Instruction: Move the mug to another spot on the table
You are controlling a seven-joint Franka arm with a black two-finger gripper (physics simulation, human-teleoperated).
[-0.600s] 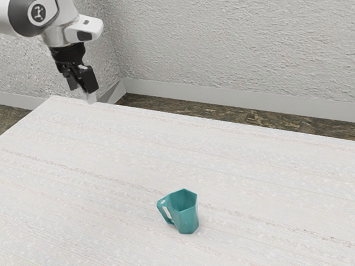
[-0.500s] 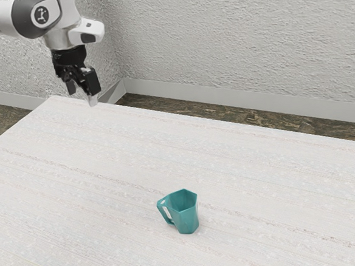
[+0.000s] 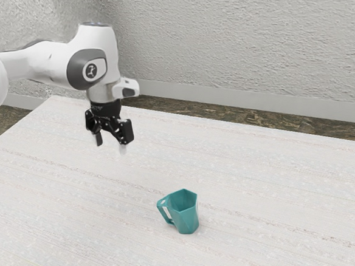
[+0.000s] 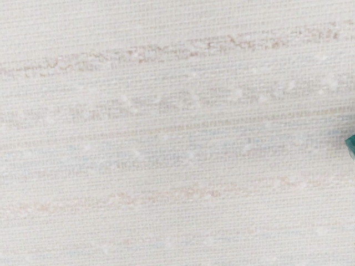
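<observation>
Nothing readable anywhere just now: no words, numbers or brand names. Only a small white mark inside the dark round cap (image 3: pixel 91 69) on a joint of the arm (image 3: pixel 41 60), too small to make out as a letter. Pale fleck on the handle (image 3: pixel 165 211) of the mug (image 3: pixel 186 211) too, equally unreadable.

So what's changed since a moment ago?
The arm swung its tool from the far corner of the table toward the exterior view's right and lower, closer to the mug. It is open and holds nothing. The mug stands upright where it was.
</observation>
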